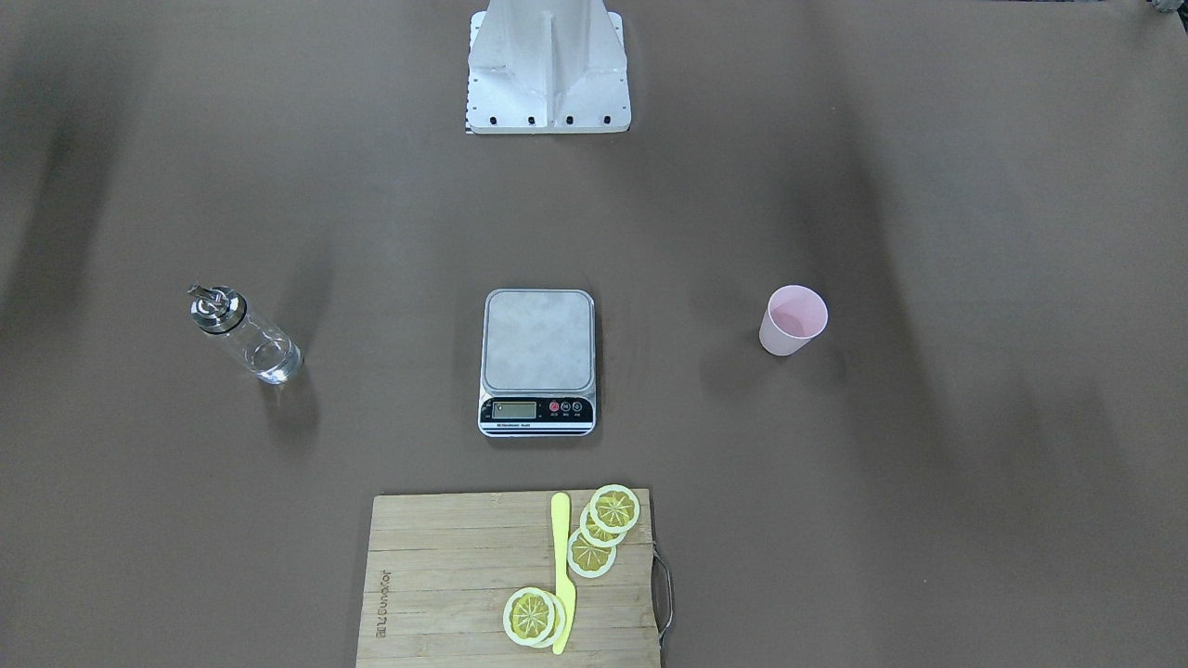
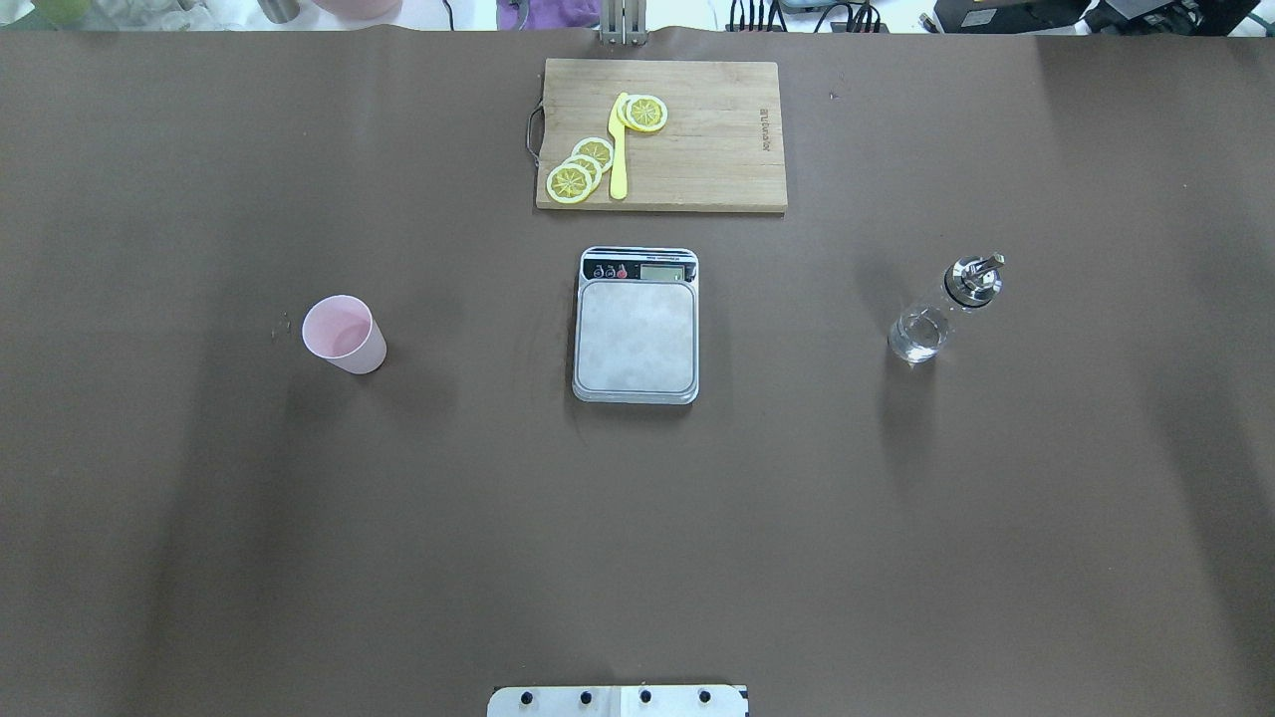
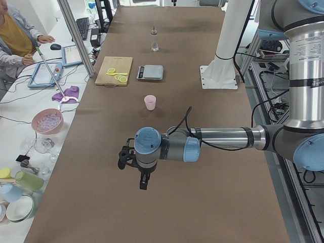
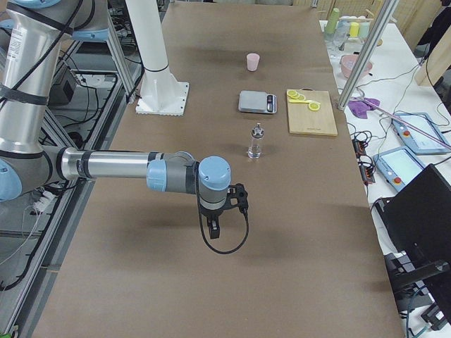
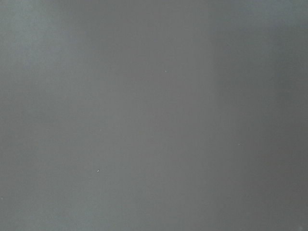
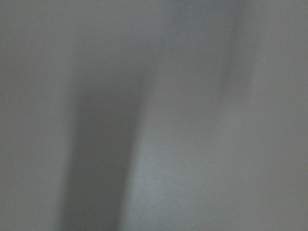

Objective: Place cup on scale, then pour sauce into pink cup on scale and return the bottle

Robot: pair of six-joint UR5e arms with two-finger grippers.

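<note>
The pale pink cup (image 2: 344, 335) stands upright and empty on the brown table, to the left of the scale (image 2: 636, 324). The scale's steel platform is bare. The glass bottle (image 2: 941, 311) with a metal spout stands to the right of the scale, with clear sauce (image 2: 918, 337) in it. Neither gripper shows in the overhead or front view. My left gripper (image 3: 143, 181) hangs over the table's left end, well short of the cup (image 3: 150, 102). My right gripper (image 4: 215, 227) hangs over the right end, short of the bottle (image 4: 255, 143). I cannot tell whether either is open or shut. Both wrist views show only blurred table.
A wooden cutting board (image 2: 697, 149) with lemon slices (image 2: 583, 167) and a yellow knife (image 2: 619, 149) lies beyond the scale. The robot's base plate (image 1: 548, 93) sits at the near edge. An operator (image 3: 12, 35) and dishes are beside the table.
</note>
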